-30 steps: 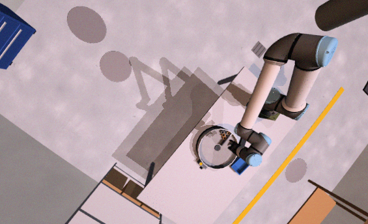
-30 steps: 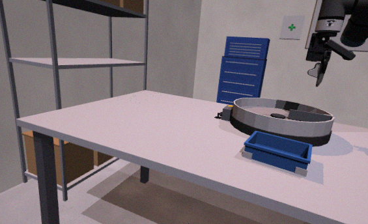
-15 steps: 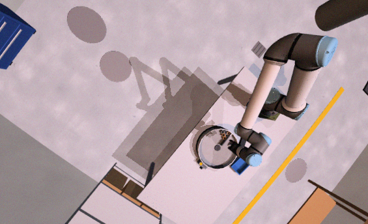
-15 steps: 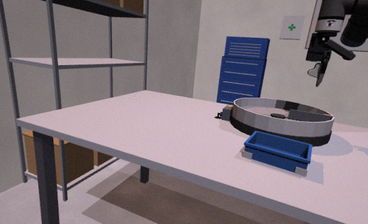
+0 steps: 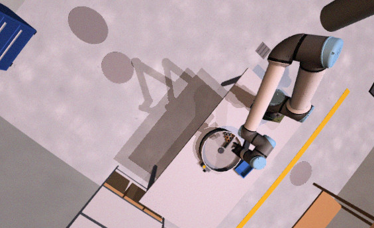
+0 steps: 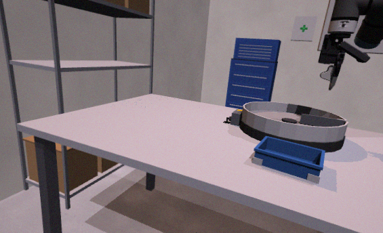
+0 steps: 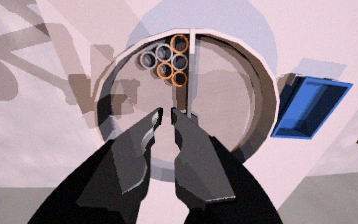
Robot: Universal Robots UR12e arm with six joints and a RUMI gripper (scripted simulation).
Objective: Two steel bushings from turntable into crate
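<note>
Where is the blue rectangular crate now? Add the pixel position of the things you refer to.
The blue rectangular crate (image 5: 243,169) (image 6: 289,164) (image 7: 312,107) stands on the table, just right of the round turntable (image 7: 275,107) in the wrist view.

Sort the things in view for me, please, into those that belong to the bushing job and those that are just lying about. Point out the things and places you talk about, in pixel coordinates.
For the job:
- grey steel bushings (image 7: 147,67)
- turntable (image 5: 210,162) (image 6: 291,130) (image 7: 100,97)
- blue crate (image 5: 243,169) (image 6: 289,166) (image 7: 294,136)
- claw (image 5: 233,146) (image 6: 331,89) (image 7: 167,108)

Not for the job:
- orange-rimmed bushings (image 7: 179,86), to stay put
- blue drawer cabinet (image 5: 9,36) (image 6: 250,82)
- shelf rack (image 6: 56,78)
- green-cross sign (image 6: 304,28)

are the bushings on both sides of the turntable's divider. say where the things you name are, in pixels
No, all six bushings (image 7: 156,61) sit left of the divider (image 7: 192,75) in the wrist view.
</note>
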